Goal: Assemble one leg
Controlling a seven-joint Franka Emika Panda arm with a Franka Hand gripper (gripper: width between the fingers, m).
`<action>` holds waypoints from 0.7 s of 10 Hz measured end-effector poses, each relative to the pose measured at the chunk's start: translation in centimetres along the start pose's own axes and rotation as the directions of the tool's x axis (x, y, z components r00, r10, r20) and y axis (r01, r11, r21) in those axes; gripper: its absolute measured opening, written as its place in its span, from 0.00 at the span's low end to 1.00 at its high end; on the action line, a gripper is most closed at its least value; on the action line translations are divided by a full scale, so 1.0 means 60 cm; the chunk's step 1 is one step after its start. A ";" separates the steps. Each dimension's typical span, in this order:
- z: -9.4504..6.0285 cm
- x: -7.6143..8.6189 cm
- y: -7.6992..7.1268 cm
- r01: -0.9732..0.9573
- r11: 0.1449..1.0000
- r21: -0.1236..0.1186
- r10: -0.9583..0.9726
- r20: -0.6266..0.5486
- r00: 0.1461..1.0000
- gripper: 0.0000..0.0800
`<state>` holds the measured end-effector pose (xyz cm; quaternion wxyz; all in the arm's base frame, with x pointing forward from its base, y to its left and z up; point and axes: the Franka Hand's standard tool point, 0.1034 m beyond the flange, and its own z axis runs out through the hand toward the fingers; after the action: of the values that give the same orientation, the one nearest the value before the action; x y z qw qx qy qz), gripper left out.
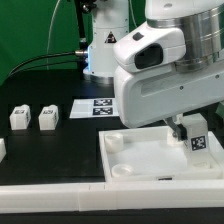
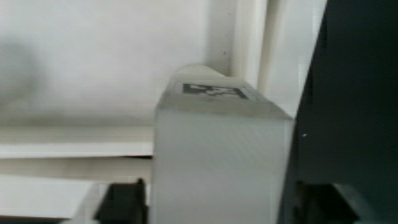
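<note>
Closed on the leg (image 1: 196, 142), the gripper (image 1: 189, 128) hangs below the arm's (image 1: 160, 60) bulky white wrist at the exterior view's right, its jaws narrowed to the block's width.

At the exterior view's far left, a white piece (image 1: 2, 150) is cut by the frame edge and cannot be identified. Next, one loose leg (image 1: 19, 117) and a second loose leg (image 1: 48, 117) stand side by side, slightly apart, on the black table (image 1: 50, 150). The marker board (image 1: 100, 106) lies flat farther back, partly hidden behind the arm. The large white panel (image 1: 140, 160) lies toward the front, a round socket (image 1: 115, 142) showing at its far left corner.

The held leg is upright over the panel's near right corner, its tag (image 1: 198, 144) facing the camera. Whether its lower end touches the panel cannot be told.

In the wrist view the leg (image 2: 222, 140) fills the middle between the dark fingers (image 2: 121, 200) of the gripper (image 2: 222, 205), with the tag (image 2: 214, 90) on its far end and the panel's rim (image 2: 267, 40) beyond.
</note>
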<state>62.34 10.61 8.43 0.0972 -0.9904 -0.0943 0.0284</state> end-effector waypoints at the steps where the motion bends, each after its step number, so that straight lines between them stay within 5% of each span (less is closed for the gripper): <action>1: 0.000 0.000 0.000 0.000 1.000 0.000 0.000 0.000 1.000 0.39; 5: 0.000 0.000 0.000 -0.053 0.999 0.002 0.053 0.000 0.999 0.36; 7: 0.001 0.001 0.001 -0.326 0.945 -0.003 0.326 -0.008 0.945 0.36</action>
<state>62.39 10.59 8.38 0.0893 -0.9927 0.0711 0.0402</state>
